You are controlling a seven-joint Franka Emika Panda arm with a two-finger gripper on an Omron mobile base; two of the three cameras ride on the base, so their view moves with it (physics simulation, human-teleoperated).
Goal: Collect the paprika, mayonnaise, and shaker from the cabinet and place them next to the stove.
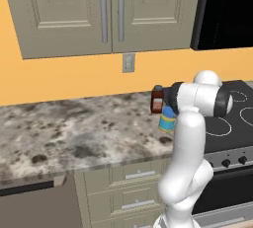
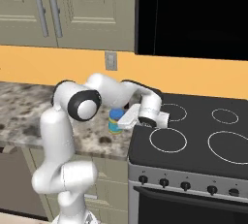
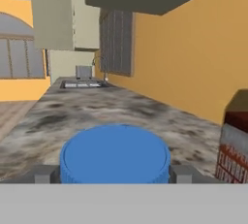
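While the hand is reaching level along the desk, its two dark fingertips are sitting either side of the short, wide, blue-lidded mayonnaise jar with its yellowish body. The jaws are standing wide, at about the lid's width. Whether they are pressing the jar or just flanking it, I cannot tell.

The mayonnaise is standing upright on the grey-speckled stone desk, just beside the left edge of the black flat cooktop stove with white ring burners. The small dark red paprika bottle with a pale label is standing near it, towards the orange wall.

Judgement: the step in hand is setting down the mayonnaise next to the stove.
- Confirm that the base is resting flat on the desk before letting go.
- Open both fingers evenly, so that neither is dragging the lid sideways.
- Draw straight back along the approach line. A swing towards the wall is risking a knock on the paprika.
- Lift only once the fingertips are clear of the lid.
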